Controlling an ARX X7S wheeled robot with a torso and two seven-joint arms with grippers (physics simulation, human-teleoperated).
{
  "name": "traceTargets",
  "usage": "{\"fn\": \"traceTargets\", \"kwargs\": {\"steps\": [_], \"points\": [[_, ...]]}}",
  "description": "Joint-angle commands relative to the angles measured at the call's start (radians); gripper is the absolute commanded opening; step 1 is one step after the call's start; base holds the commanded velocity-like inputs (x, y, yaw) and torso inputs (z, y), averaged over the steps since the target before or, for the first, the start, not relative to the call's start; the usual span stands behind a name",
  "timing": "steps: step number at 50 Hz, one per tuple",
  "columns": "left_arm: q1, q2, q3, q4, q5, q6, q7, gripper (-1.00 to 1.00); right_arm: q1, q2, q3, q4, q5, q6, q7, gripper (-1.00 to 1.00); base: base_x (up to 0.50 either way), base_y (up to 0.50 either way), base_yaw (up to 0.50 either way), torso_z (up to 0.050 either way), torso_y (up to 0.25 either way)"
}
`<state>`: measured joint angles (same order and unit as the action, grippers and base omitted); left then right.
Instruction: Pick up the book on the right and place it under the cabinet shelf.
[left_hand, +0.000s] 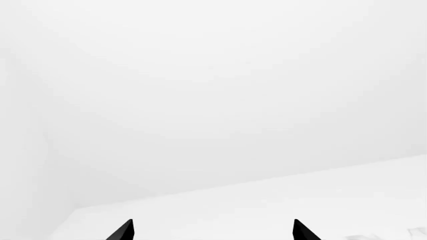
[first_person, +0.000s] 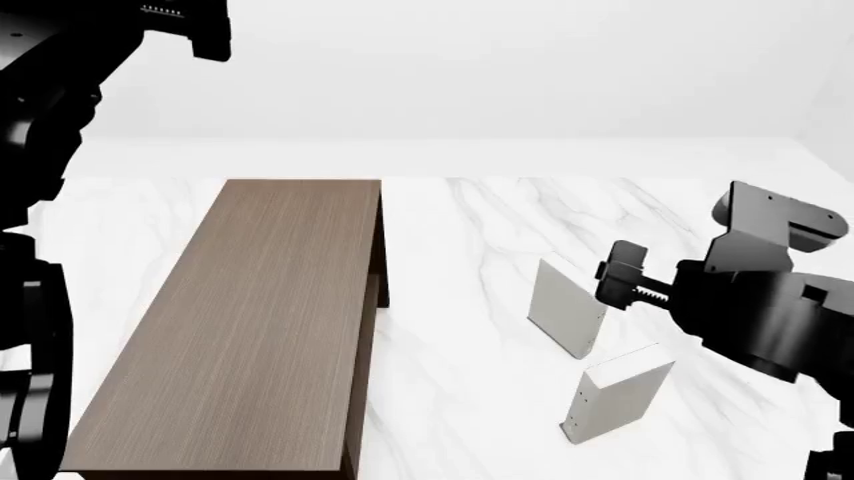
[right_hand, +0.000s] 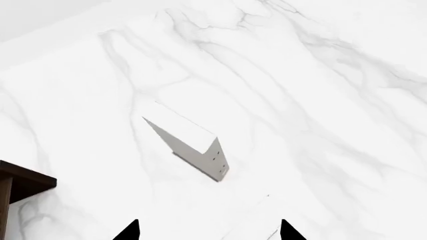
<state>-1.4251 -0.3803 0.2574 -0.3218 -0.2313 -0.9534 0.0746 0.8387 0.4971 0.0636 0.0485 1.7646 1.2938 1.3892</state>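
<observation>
The book (first_person: 617, 392), whitish and thin, stands on the marble floor at the right, nearest me. In the right wrist view only its faint white edge (right_hand: 257, 220) shows, just ahead of the fingertips. A greyer book (first_person: 566, 305) (right_hand: 190, 145) stands a little beyond it. The long dark brown cabinet (first_person: 254, 320) lies to the left, and its corner (right_hand: 20, 182) shows in the right wrist view. The cabinet shelf inside is hidden under its top. My right gripper (right_hand: 208, 231) hovers open and empty above the books. My left gripper (left_hand: 213, 231) is open, empty and faces plain white surfaces.
White marble floor (first_person: 454, 250) runs between the cabinet and the books. A white wall (first_person: 507, 70) closes the far side. My left arm (first_person: 54, 120) rises at the left edge, and my right arm (first_person: 761, 310) hangs just right of the books.
</observation>
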Motion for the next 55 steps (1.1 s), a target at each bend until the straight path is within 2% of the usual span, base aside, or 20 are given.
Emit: {"fn": "traceTargets", "kwargs": {"steps": [1,19,40,55], "points": [[0.006,-0.003,-0.002,0.002,-0.004,0.0,-0.002,1.0,-0.111,-0.031,0.047,-0.032,0.01,-0.084,0.023,1.0,0.0,0.0,0.0,0.0,0.0],[0.016,-0.011,-0.004,0.009,-0.007,0.001,-0.003,1.0,-0.219,-0.083,0.104,-0.079,-0.025,-0.195,0.01,1.0,0.0,0.0,0.0,0.0,0.0],[0.024,-0.018,-0.009,0.015,-0.015,0.001,-0.005,1.0,-0.189,-0.075,0.072,0.023,-0.096,-0.225,-0.036,1.0,0.0,0.0,0.0,0.0,0.0],[0.019,-0.019,-0.005,0.004,-0.015,0.007,-0.005,1.0,-0.163,-0.079,0.026,0.141,-0.198,-0.264,-0.13,1.0,0.0,0.0,0.0,0.0,0.0]]}}
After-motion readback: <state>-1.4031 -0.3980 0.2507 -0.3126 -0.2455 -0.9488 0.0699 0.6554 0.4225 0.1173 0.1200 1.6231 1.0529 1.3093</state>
